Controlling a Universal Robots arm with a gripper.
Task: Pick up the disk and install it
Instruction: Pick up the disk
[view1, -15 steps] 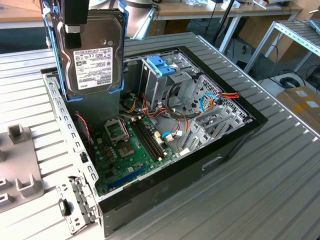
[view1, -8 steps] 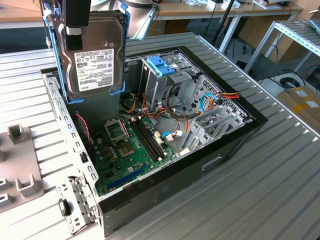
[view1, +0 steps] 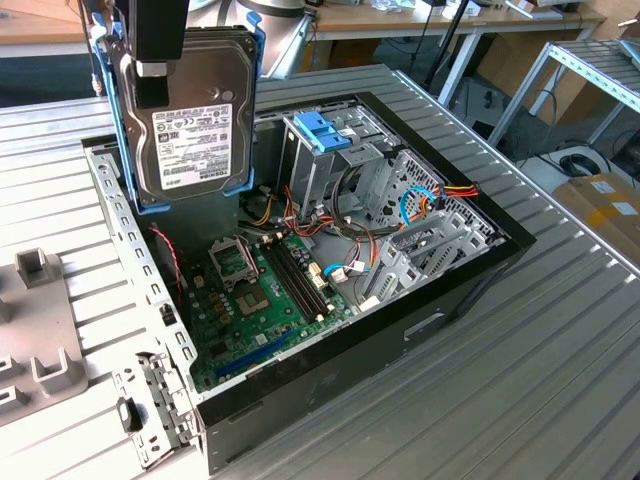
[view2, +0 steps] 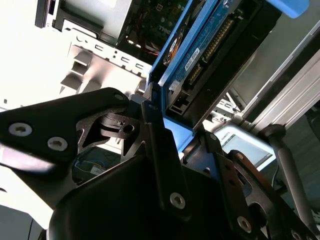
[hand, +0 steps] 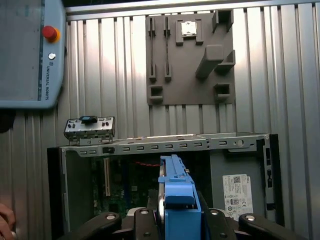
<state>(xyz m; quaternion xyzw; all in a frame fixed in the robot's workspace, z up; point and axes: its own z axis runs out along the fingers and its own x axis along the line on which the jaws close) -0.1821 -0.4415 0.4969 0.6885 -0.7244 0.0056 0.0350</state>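
The disk hangs upright above the open computer case, its white label facing the exterior view, blue carrier frame along its edges. My gripper is shut on it from above, one black finger lying over the bare metal above the label. In the second wrist view the disk sits clamped between the fingers, with its connector end showing. In the first wrist view the disk is seen edge-on over the case's near side, my gripper around it.
Inside the case lie the motherboard, loose cables, and a metal drive cage with a blue handle. A grey fixture plate rests at the exterior view's left. A teach pendant and a person's hand are nearby.
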